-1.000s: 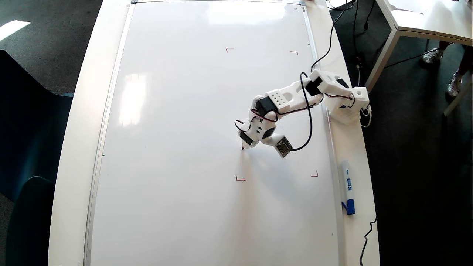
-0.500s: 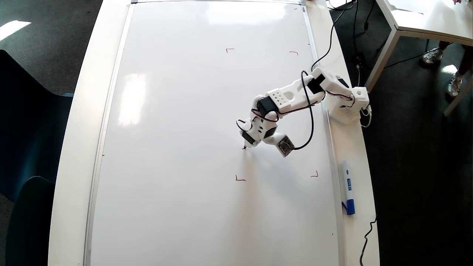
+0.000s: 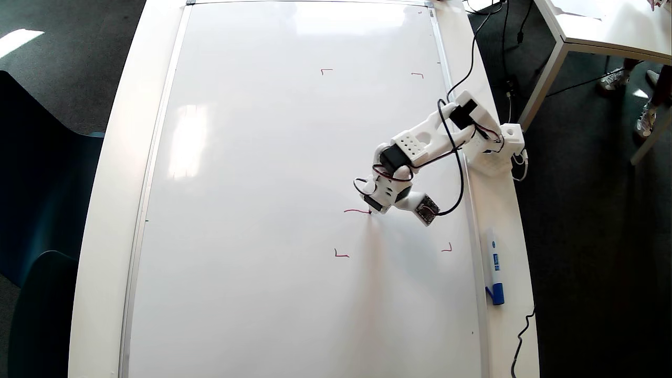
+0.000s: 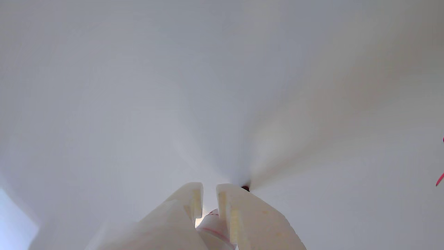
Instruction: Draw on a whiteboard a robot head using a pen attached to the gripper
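The whiteboard (image 3: 262, 184) lies flat and covers most of the white table. My gripper (image 3: 375, 205) hangs over its right half, shut on the pen, whose red tip (image 3: 370, 212) touches the board. The only trace of the robot head is a short wobbly red line (image 3: 357, 211) running left from the tip. In the wrist view the gripper (image 4: 209, 189) points down at the board (image 4: 173, 86); the pen (image 4: 212, 224) sits between its white fingers (image 4: 239, 211), with the dark red tip (image 4: 245, 188) just past them. Most of the pen is hidden.
Four small red corner marks (image 3: 326, 70), (image 3: 418, 74), (image 3: 341, 254), (image 3: 447, 248) frame the drawing area. A white marker with blue cap (image 3: 494, 268) lies on the table to the right of the board. The arm's base (image 3: 496, 149) and black cables stand at the right edge.
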